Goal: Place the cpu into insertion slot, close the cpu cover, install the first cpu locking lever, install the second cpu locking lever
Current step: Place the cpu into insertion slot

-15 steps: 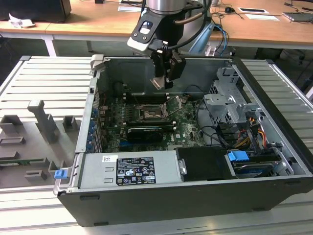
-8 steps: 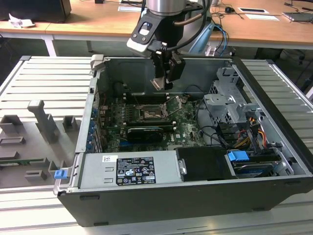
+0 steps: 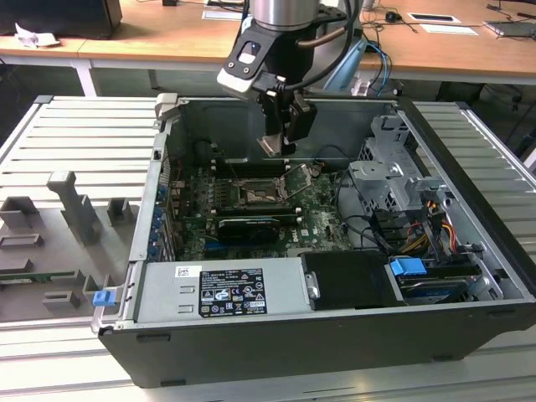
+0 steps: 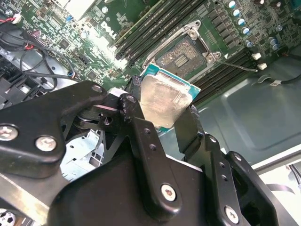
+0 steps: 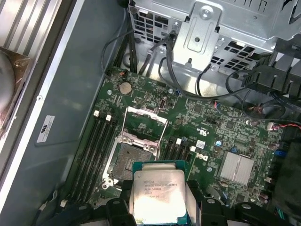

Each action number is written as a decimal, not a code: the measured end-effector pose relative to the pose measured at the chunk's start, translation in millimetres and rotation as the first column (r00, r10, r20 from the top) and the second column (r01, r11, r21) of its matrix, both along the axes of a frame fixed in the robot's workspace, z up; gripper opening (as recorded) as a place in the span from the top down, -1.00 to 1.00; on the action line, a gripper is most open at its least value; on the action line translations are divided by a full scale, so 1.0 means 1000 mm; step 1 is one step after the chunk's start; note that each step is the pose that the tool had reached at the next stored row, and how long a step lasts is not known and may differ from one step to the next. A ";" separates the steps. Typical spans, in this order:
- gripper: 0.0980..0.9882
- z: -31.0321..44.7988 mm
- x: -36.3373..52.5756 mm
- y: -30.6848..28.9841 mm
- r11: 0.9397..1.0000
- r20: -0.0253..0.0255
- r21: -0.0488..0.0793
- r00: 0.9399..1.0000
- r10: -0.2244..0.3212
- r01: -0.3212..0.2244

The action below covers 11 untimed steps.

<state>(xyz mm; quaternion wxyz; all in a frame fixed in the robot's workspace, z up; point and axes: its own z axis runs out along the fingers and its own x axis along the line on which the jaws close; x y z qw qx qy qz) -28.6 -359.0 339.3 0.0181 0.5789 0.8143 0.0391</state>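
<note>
My gripper (image 3: pixel 279 144) hangs inside the open computer case, above the motherboard (image 3: pixel 314 209). It is shut on the cpu (image 4: pixel 164 101), a flat square chip with a pale metal top and a teal edge, held by two opposite sides between the black fingers (image 4: pixel 134 96). The insertion slot (image 5: pixel 128 164) lies open below and a little aside of the cpu (image 5: pixel 157 195), its dark recessed middle bare. The cpu cover (image 5: pixel 145 123) is flipped back on the drive cage side of the insertion slot (image 4: pixel 183 56). A thin locking lever (image 4: pixel 233 65) sticks out from the socket corner.
Long black memory slots (image 5: pixel 94 155) flank the socket on both sides. A black graphics card (image 3: pixel 247 226) lies across the board nearer the power supply (image 3: pixel 222 289). A metal drive cage (image 3: pixel 394 180) with cables stands at the exterior view's right. Grey fixtures (image 3: pixel 75 209) sit outside the case.
</note>
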 end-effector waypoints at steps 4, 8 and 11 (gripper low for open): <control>0.03 -0.0023 0.0000 0.0000 1.000 0.000 0.000 1.000 -0.001 0.001; 0.03 -0.0040 0.0000 0.0000 1.000 0.000 0.000 1.000 -0.003 0.003; 0.03 -0.0052 0.0000 0.0000 1.000 0.000 0.000 1.000 -0.004 0.004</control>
